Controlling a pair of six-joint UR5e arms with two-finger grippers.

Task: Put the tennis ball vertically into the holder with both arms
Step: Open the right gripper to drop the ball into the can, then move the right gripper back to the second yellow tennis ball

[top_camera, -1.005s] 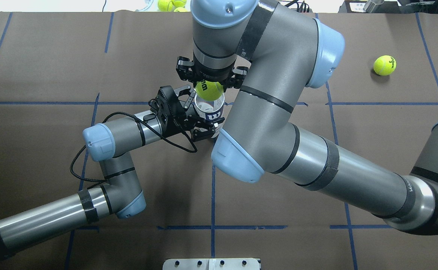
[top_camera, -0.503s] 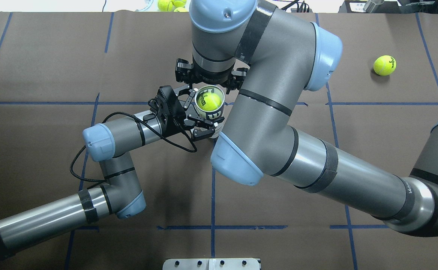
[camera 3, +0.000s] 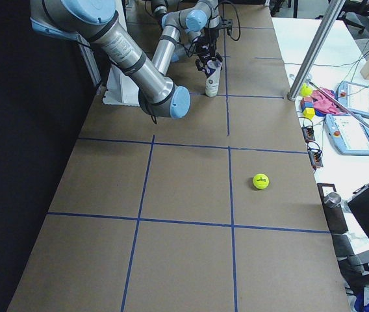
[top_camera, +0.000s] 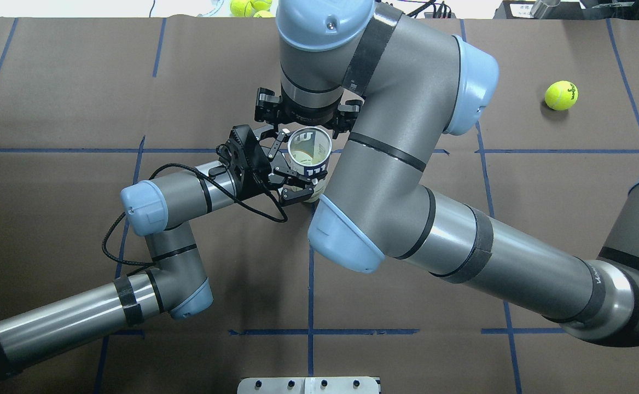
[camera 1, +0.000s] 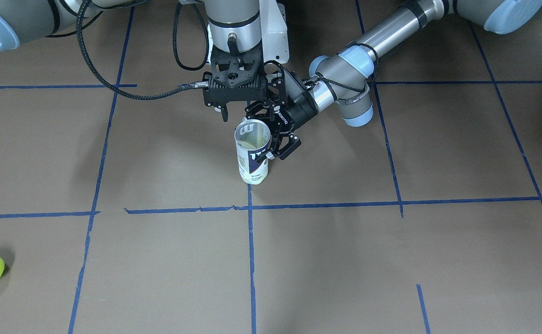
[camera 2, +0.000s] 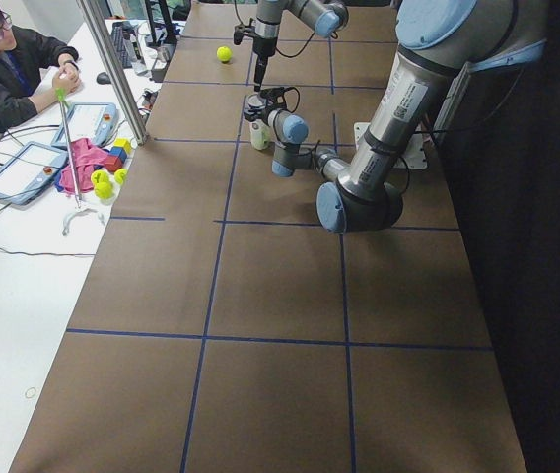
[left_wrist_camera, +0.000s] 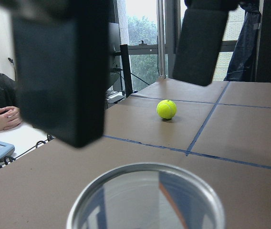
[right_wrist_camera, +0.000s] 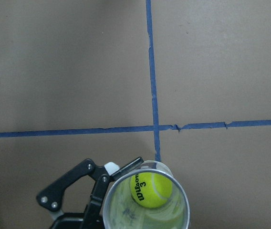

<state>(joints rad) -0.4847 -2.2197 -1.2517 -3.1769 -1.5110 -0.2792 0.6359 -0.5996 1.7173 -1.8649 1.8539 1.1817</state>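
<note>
Brown paper covers the counter, marked into large squares by blue tape. At the edge nearest the robot sits a white metal plate with bolt holes. From there the left arm and the right arm both reach toward the middle of the counter.

The holder stands upright there, beside a tape crossing, its mouth open to the top. The left gripper comes in from the side, its jaws open around the holder's upper part. The tennis ball lies inside the holder, low down, its printed side up. The right gripper hangs directly above the mouth, jaws spread wide and holding nothing.

Farther out and well apart, a second ball rests alone on the paper. Beyond the counter's far edge runs a white desk with two tablets, small coloured blocks and more yellow balls. A person in dark clothes sits there. Windows close the room behind.
</note>
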